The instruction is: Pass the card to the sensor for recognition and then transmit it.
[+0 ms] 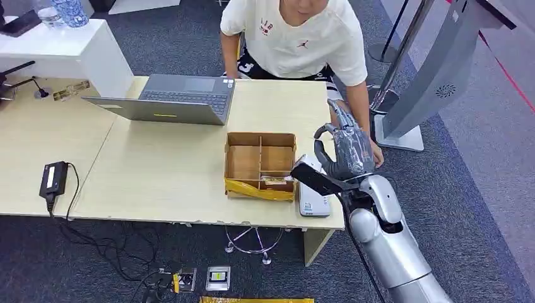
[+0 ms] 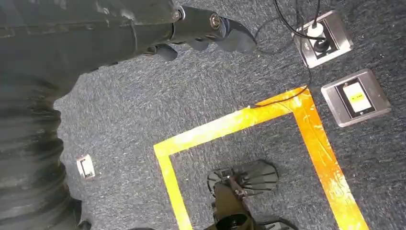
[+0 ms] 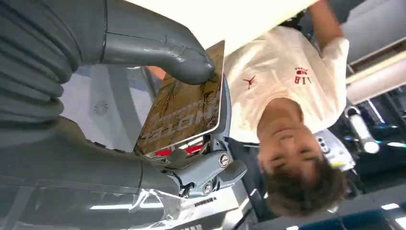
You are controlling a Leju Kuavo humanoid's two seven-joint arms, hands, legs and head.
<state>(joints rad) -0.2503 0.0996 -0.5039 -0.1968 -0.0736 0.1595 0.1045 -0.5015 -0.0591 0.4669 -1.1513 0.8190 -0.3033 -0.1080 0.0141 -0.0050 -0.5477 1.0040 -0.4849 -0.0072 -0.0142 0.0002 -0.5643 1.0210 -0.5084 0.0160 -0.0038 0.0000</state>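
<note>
- The pale wooden surface (image 1: 164, 170) is a flat light-toned desk; a second, similar desk adjoins it on my left.
- On it stand an open grey laptop (image 1: 170, 99) at the far edge, an open brown cardboard box with inner dividers (image 1: 260, 163) nearer me, and a flat white sensor device (image 1: 313, 201) just beside the box, at the near edge.
- The box's near wall bears a crumpled strip of yellow tape; the contents of its near compartment are too small to make out.
- A black power adapter with trailing cable (image 1: 53, 178) lies on the adjoining desk.
- The floor is dark grey carpet (image 2: 191, 96), coarse in texture, marked with worn yellow tape lines (image 2: 225, 127) and fitted with metal floor sockets (image 2: 355, 97).
- A person in a white T-shirt (image 1: 303, 38) sits across the surface; the head is cut off at the top of the head view.
- My right hand (image 1: 344, 151) is raised over the surface's right end, beyond the sensor device. In the right wrist view its thumb presses a brown printed rectangular card (image 3: 184, 108) against its fingers; the card is held clear of the surface, and its lettering reads only in part.
- My left hand (image 2: 210, 33) hangs above the carpet, dark fingers extended with nothing in them.
</note>
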